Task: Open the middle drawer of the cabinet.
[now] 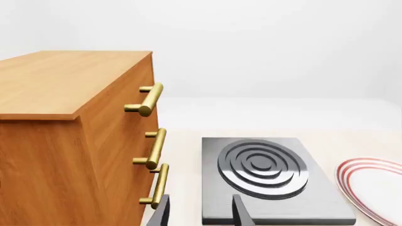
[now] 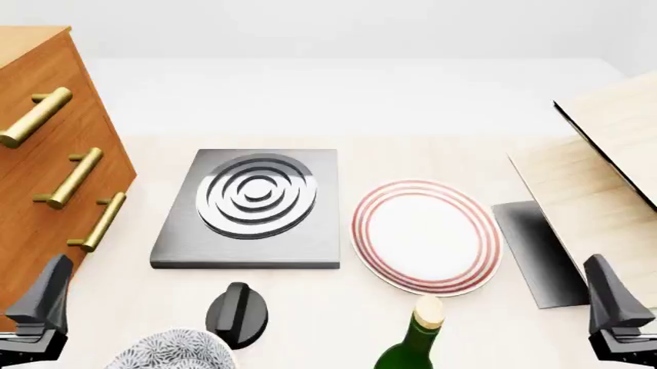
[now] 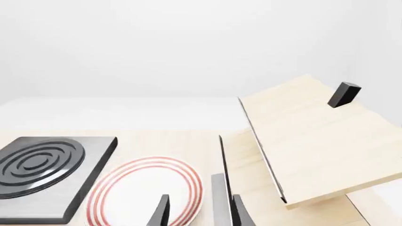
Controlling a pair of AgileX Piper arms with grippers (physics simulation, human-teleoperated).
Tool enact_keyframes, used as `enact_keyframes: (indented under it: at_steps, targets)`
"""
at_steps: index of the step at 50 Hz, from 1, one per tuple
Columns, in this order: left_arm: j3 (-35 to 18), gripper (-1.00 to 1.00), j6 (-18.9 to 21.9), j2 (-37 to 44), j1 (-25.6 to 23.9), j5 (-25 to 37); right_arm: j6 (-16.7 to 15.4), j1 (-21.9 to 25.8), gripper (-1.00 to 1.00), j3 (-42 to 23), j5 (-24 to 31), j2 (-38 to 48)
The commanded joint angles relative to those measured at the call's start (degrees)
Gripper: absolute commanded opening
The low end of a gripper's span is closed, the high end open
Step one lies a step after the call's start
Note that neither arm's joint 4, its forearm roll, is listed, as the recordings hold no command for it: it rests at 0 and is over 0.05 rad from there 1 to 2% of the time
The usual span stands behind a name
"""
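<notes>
The orange-brown cabinet [image 2: 31, 69] stands at the table's left with three brass bar handles down its front. The middle drawer [image 1: 119, 150] sits flush with the front, and its handle [image 2: 70, 178] is the second one down. My left gripper [image 2: 49, 296] is open near the front left edge, below and short of the lowest handle [image 1: 157, 186], touching nothing. In the left wrist view its fingers [image 1: 242, 212] are spread apart with nothing between them. My right gripper [image 2: 616, 304] is open at the front right, far from the cabinet, its fingers [image 3: 160, 212] bare.
A grey stove plate [image 2: 251, 204] with rings lies right of the cabinet, then a red-rimmed plate [image 2: 426, 234]. A black knob [image 2: 236, 311], a patterned bowl [image 2: 169, 350] and a green bottle [image 2: 416, 342] line the front edge. Pale boards [image 2: 605, 154] and a dark slab [image 2: 534, 246] fill the right.
</notes>
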Motion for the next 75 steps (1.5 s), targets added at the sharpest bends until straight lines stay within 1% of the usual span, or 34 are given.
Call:
enact_keyframes:
  at_steps: [1, 5, 12, 16, 18, 19, 20, 21, 42, 44, 45, 54, 60, 65, 66, 68, 72, 73, 74, 75]
  targets:
    - [-0.3, 1.0, -0.54, 0.07, 0.12, 0.11, -0.47, -0.27, 1.0, -0.04, -0.32, 0.64]
    - [-0.72, 1.0, -1.08, 0.02, 0.91, 0.21, -0.46, -0.53, 1.0, 0.01, -0.35, 0.95]
    - [-0.64, 1.0, -0.9, 0.04, 0.56, 0.23, -0.43, -0.32, 1.0, 0.02, -0.55, 1.41]
    - [-0.62, 1.0, -0.43, 0.02, 0.55, 0.08, -0.24, -0.16, 1.0, 0.06, -0.99, 2.32]
    - [-0.72, 1.0, 1.07, -0.04, 0.59, -0.44, 0.0, -0.17, 1.0, 0.06, -1.22, 2.65]
    - [-0.73, 1.0, 0.88, -0.05, 0.47, -0.49, 0.04, -0.21, 1.0, 0.06, -1.17, 2.58]
    - [0.05, 1.0, 2.37, -0.08, 1.03, -6.61, 0.01, -0.18, 1.0, 0.06, -1.2, 2.69]
    - [-0.76, 1.0, 0.68, -0.04, 0.51, -0.42, 0.02, -0.19, 1.0, 0.06, -0.97, 2.45]
    - [0.0, 1.0, 2.87, -0.03, 1.41, -2.27, 0.02, -0.19, 1.0, 0.07, -1.19, 2.67]
    - [-0.01, 1.0, 3.24, 0.0, 2.1, -2.61, 0.02, -0.18, 1.0, 0.07, -1.18, 2.64]
    - [0.04, 1.0, 4.12, -0.02, 2.65, -3.36, 0.02, -0.19, 1.0, 0.07, -1.19, 2.66]
    - [-1.36, 1.0, 7.28, -0.02, 2.35, -5.3, 0.04, -0.19, 1.0, 0.07, -1.19, 2.66]
    - [-3.72, 1.0, 9.76, -0.06, 0.11, -5.71, 0.02, -0.18, 1.0, 0.07, -1.2, 2.68]
    - [-5.23, 1.0, 13.94, -0.07, -3.03, -6.65, 0.01, -0.18, 1.0, 0.07, -1.18, 2.64]
    - [-5.55, 1.0, 15.0, -0.08, -3.24, -6.76, 0.03, -0.17, 1.0, 0.07, -1.19, 2.67]
    - [-6.35, 1.0, 15.3, -0.08, -3.52, -6.09, 0.03, -0.17, 1.0, 0.07, -1.21, 2.69]
    - [-7.49, 1.0, 18.35, -0.08, -4.21, -6.11, 0.03, -0.19, 1.0, 0.07, -1.2, 2.68]
    - [-7.83, 1.0, 19.83, -0.08, -4.93, -6.6, 0.01, -0.19, 1.0, 0.07, -1.19, 2.66]
    - [-7.83, 1.0, 19.83, -0.08, -4.93, -6.6, 0.01, -0.19, 1.0, 0.07, -1.19, 2.66]
    - [-8.3, 1.0, 21.15, -0.08, -5.79, -6.24, 0.02, -0.19, 1.0, 0.07, -1.19, 2.67]
